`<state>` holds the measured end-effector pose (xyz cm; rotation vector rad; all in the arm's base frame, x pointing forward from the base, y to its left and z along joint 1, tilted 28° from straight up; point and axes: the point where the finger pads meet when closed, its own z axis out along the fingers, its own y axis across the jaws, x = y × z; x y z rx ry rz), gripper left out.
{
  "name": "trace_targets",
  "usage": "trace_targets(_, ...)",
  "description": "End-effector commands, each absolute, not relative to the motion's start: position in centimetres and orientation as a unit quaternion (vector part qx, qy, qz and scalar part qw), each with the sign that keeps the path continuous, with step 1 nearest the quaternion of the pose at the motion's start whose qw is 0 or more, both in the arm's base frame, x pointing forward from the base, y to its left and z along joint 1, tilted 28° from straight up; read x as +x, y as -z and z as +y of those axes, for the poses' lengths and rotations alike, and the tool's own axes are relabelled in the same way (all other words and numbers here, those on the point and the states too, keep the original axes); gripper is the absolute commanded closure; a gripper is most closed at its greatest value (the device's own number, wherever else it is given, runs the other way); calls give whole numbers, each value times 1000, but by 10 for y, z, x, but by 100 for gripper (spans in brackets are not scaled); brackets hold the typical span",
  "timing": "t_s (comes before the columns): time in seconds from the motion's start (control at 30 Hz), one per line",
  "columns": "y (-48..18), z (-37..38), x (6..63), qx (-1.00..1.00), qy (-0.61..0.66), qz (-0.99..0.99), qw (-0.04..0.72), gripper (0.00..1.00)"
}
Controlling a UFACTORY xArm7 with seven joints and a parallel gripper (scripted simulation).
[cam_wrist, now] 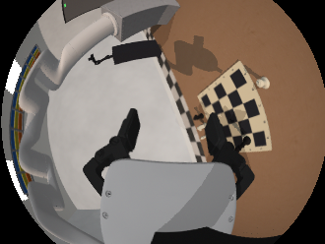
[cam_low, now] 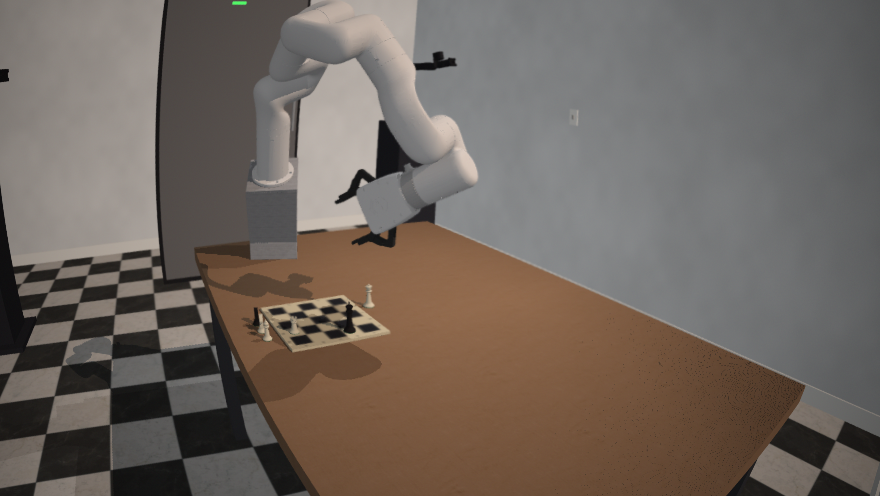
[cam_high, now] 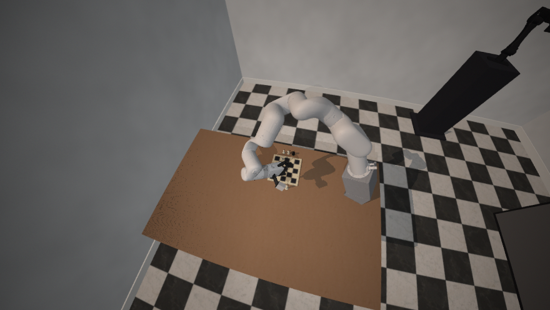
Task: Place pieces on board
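The gripper (cam_low: 364, 212) hangs high above the board (cam_low: 324, 322), fingers spread and empty, with the white queen (cam_low: 368, 295) at the board's 1 o'clock corner.

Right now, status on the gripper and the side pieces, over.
Gripper open, empty, high above the table. White queen upright beside the board; three small pieces off the opposite edge. Nothing blocking the descent.

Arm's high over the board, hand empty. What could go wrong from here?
1. Three side pieces crowd together at the board's edge; the open hand may topple neighbours when taking one.
2. The tall black piece and small white piece already on the board could be clipped on descent.
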<state>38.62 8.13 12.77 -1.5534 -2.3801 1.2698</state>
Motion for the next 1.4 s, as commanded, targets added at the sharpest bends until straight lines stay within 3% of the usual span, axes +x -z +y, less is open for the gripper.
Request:
trace_targets(0.0, -126, 55, 394, -512, -326, -794, 37, 0)
trace_targets(0.37, -121, -17, 410, -538, -147, -825, 94, 0)
trace_targets(1.03, -114, -98, 429, -541, 65, -824, 156, 0)
trace_targets(1.37, -108, -172, 446, -522, 258, -786, 211, 0)
